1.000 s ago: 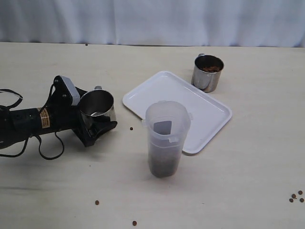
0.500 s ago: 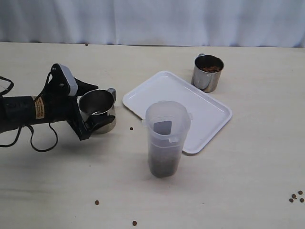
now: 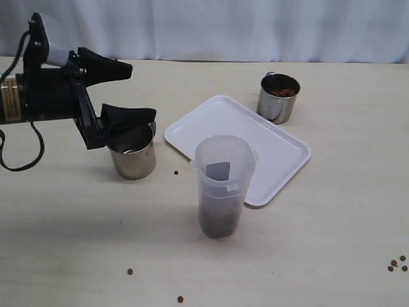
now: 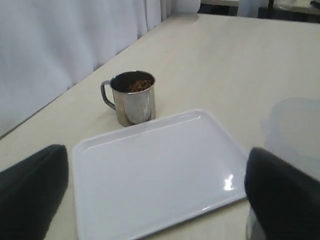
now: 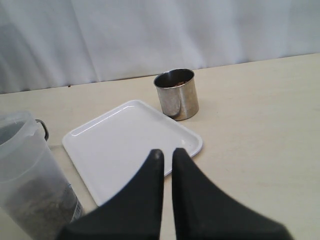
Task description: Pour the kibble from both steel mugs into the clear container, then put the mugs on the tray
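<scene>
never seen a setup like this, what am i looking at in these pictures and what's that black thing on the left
It is a robot with two arms, each ending in a black claw. The wide picture comes from a camera off the arms. The other two come from a camera on each wrist, looking out past the claw.

The left claw is wide open and holds nothing. It is right by a shiny steel mug that looks empty. The right claw is shut and empty.

On the beige table are a tall clear plastic container with brown kibble at its bottom, a flat white tray, and beyond the tray a second steel mug with kibble inside. A few loose pellets lie about.
</scene>
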Tool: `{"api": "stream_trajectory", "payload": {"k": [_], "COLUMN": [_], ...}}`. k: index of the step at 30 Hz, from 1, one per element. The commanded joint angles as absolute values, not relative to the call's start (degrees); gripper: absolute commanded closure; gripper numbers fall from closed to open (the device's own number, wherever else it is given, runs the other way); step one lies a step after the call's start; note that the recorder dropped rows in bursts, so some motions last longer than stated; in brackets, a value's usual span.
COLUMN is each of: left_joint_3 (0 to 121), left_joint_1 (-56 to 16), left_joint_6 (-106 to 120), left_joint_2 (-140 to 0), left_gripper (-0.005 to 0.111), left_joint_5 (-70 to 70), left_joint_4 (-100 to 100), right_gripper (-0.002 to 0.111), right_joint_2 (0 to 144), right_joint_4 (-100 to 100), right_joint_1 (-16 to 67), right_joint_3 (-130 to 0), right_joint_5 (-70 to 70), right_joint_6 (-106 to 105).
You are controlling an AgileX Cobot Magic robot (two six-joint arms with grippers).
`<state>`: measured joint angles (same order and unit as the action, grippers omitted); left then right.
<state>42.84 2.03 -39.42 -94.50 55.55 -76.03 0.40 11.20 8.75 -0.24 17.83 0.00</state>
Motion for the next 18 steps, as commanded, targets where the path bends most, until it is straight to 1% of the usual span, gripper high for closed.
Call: {"api": "stream_trajectory", "payload": {"k": [1, 2, 3, 5, 7, 11, 14, 18], "left_joint_3": [43.04, 43.04, 43.04, 43.04, 42.4, 38.08, 33.31, 26.02], "left_joint_1": [2.57, 3.05, 3.57, 4.8, 5.4, 5.4, 5.4, 5.4], "left_joint_6": [-47.91, -50.55, -52.32, -59.39, -64.48, -65.26, -59.65, -45.26], "left_joint_2": [-89.46, -87.81, -86.42, -82.38, -77.5, -68.12, -59.29, -48.29], "left_gripper": [0.074, 0.097, 0.106, 0.107, 0.107, 0.107, 0.107, 0.107], "left_joint_5": [53.18, 53.17, 53.7, 54.09, 51.23, 35.79, 26.88, 25.17], "left_joint_4": [-77.92, -79.45, -80.79, -82.77, -83.69, -79.63, -70.51, -51.25], "right_gripper": [0.103, 0.103, 0.103, 0.103, 0.103, 0.103, 0.103, 0.103], "right_joint_2": [0.49, 0.49, 0.49, 0.49, 0.49, 0.49, 0.49, 0.49], "right_joint_4": [11.32, 11.32, 11.32, 11.32, 11.32, 11.32, 11.32, 11.32], "right_joint_1": [8.86, 8.86, 8.86, 8.86, 8.86, 8.86, 8.86, 8.86], "right_joint_3": [0.0, 0.0, 0.0, 0.0, 0.0, 0.0, 0.0, 0.0], "right_joint_5": [16.97, 16.97, 16.97, 16.97, 16.97, 16.97, 16.97, 16.97], "right_joint_6": [-0.39, -0.39, -0.39, -0.39, -0.39, -0.39, -0.39, -0.39]}}
